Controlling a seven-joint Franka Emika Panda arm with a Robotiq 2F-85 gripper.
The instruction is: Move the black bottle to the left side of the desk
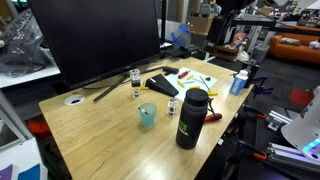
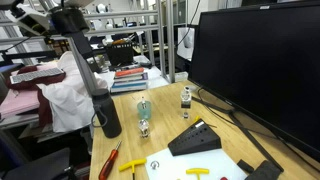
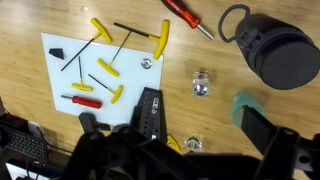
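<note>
The black bottle (image 1: 191, 118) stands upright near the front edge of the light-wood desk (image 1: 105, 140). It shows in both exterior views (image 2: 108, 115). In the wrist view I see its rounded cap from above (image 3: 285, 50), at the top right. My gripper (image 3: 178, 150) hangs high above the desk, open and empty. Its dark fingers frame the bottom of the wrist view. The bottle lies up and to the right of the fingers, well apart from them. I can pick out the gripper high up in the exterior views.
A teal cup (image 1: 147, 115) stands beside the bottle. Two small glass vials (image 3: 201, 83) (image 3: 192, 145), a black hex-key holder (image 3: 150, 112), a white sheet with yellow-handled keys (image 3: 100, 60) and a red screwdriver (image 3: 185, 12) lie nearby. A large monitor (image 1: 100, 35) stands behind, and a blue bottle (image 1: 238, 82) at a corner.
</note>
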